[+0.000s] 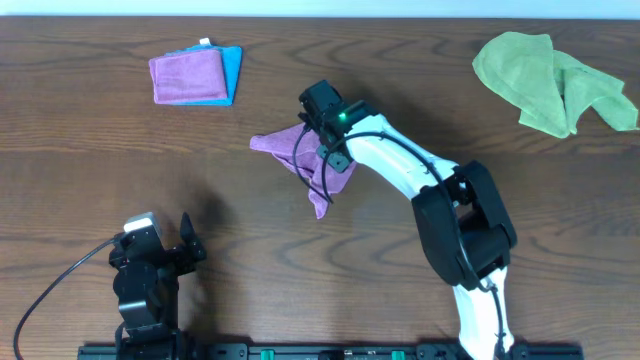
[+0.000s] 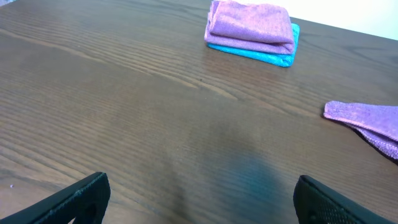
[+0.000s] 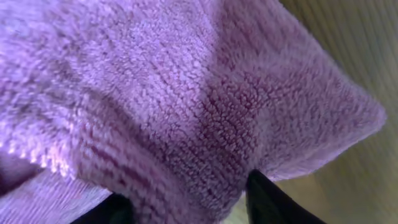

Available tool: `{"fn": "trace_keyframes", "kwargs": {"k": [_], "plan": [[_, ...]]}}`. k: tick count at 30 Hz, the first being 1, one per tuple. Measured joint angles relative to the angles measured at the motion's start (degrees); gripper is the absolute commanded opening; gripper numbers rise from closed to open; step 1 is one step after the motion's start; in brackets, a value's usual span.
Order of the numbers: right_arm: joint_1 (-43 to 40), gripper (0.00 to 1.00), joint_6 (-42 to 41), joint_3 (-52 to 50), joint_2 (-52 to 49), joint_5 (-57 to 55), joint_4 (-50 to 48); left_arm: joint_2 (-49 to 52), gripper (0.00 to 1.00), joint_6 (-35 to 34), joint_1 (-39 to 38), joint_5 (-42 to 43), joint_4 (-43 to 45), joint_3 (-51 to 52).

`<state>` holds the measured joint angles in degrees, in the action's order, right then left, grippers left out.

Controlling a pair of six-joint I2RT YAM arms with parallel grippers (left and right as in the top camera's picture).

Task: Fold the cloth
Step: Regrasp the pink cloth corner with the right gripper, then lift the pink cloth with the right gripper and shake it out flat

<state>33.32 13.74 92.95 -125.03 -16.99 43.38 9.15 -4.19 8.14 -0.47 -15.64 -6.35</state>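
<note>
A purple cloth [image 1: 300, 152] lies bunched near the table's middle, and my right gripper [image 1: 322, 128] is down on it. In the right wrist view the purple cloth [image 3: 186, 106] fills the frame, and my right gripper's fingers [image 3: 193, 202] are closing with its pile bunched between them. My left gripper [image 1: 160, 250] rests open and empty at the front left, well away from the cloth. In the left wrist view the left gripper's fingers [image 2: 199, 199] stand wide apart over bare wood, and a corner of the purple cloth [image 2: 367, 124] shows at the right edge.
A folded purple cloth on a folded blue one [image 1: 195, 76] sits at the back left; this stack also shows in the left wrist view [image 2: 252, 31]. A crumpled green cloth [image 1: 555, 80] lies at the back right. The wooden table [image 1: 120, 170] is dark brown.
</note>
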Motion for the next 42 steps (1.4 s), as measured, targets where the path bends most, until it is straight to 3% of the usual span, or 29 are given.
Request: {"fn": "trace_keyframes", "kwargs": {"k": [5,11,21,29,42], "plan": [[-0.57,0.01,0.0,0.0,-0.2,-4.35,-2.21,0.0,0.95,0.0,0.0,-0.02,0.0,0.0],[-1.42,0.01,0.17,1.2,-0.2,-9.29,-2.23,0.02,0.95,0.0,0.0,0.0,0.0,0.0],[-3.39,0.01,-2.6,14.8,-0.2,-20.2,-1.86,0.02,0.95,0.0,0.0,0.0,0.0,0.0],[-4.83,0.01,-3.74,21.44,1.62,-17.62,10.93,0.02,0.96,0.0,0.0,-0.02,0.0,0.0],[-7.28,0.02,-1.46,19.82,30.62,1.79,22.34,0.0,0.95,0.0,0.0,-0.02,0.0,0.0]]}}
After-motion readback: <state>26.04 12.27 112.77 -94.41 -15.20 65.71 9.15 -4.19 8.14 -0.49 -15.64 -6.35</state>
